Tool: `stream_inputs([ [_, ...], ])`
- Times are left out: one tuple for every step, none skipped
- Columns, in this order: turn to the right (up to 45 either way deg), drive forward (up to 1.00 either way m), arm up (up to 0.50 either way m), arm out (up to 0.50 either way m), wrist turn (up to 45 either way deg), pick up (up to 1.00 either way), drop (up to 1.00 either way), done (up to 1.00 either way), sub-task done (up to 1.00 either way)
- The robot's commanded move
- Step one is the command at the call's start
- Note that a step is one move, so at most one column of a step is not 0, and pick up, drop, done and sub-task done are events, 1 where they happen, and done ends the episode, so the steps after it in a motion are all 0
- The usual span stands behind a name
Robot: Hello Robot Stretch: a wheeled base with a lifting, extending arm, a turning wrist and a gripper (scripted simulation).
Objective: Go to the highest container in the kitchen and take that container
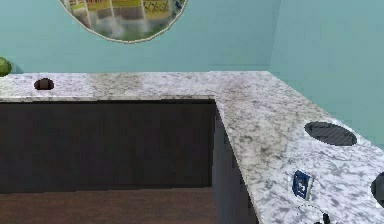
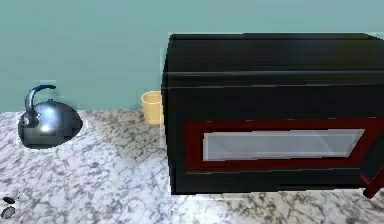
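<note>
Kettle (image 2: pixel 48 118) on marble counter (image 2: pixel 100 170), tan cup (image 2: pixel 153 106) just left of black microwave (image 2: pixel 275 100) w/ red-trimmed window, gripper state can't tell

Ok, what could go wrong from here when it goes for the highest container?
The cup sits partly hidden behind the microwave, so a reach for it may well knock that box. The cup and the kettle stand on the same counter at similar heights, so the wrong container could easily be picked.
</note>
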Motion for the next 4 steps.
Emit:
stream_inputs([
  [0.0, 0.00, 0.50, 0.00, 0.0, 0.00, 0.00, 0.00, 0.00],
  [0.0, 0.00, 0.38, 0.00, 0.0, 0.00, 0.00, 0.00, 0.00],
  [0.0, 0.00, 0.00, 0.38, 0.0, 0.00, 0.00, 0.00, 0.00],
  [0.0, 0.00, 0.00, 0.00, 45.0, 0.00, 0.00, 0.00, 0.00],
])
